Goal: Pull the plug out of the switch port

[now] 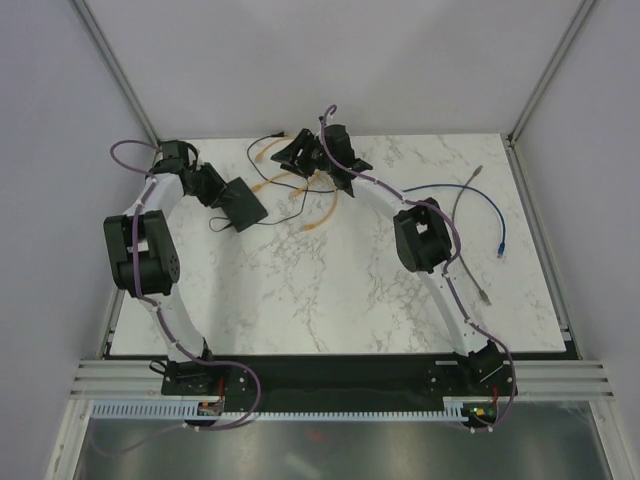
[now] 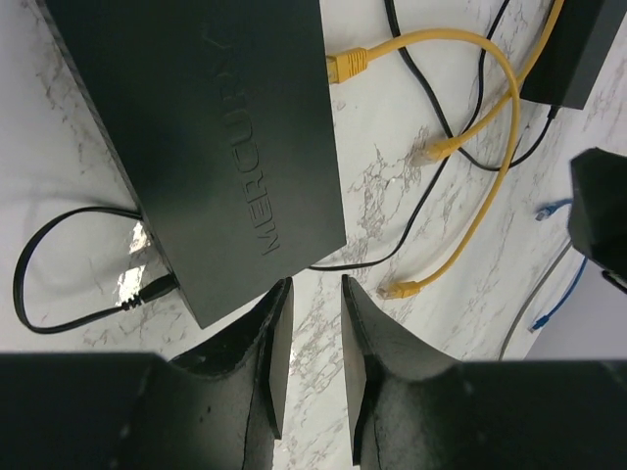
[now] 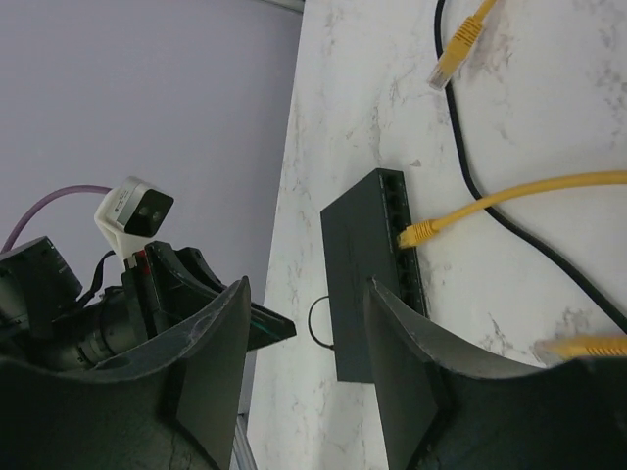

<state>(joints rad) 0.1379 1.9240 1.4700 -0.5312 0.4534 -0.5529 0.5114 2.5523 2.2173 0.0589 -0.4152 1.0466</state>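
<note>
The flat black switch [image 1: 240, 205] lies at the back left of the marble table. It shows in the left wrist view [image 2: 216, 147], marked MERCURY. A yellow plug [image 2: 345, 67] sits in a port on its right edge. The right wrist view shows the same plug [image 3: 416, 233] in the port row of the switch [image 3: 362, 284]. My left gripper [image 2: 313, 294] hovers just off the switch's near corner, jaws narrowly apart with nothing between them. My right gripper [image 3: 308, 284] is wide open and empty, above the table and apart from the plug.
Loose yellow cable ends [image 2: 402, 289] and a thin black cord [image 2: 431, 108] lie right of the switch. A black adapter block [image 2: 578, 49] sits beyond. A black power lead [image 2: 147, 292] enters the switch's other edge. Blue and grey cables [image 1: 490, 215] lie at the right.
</note>
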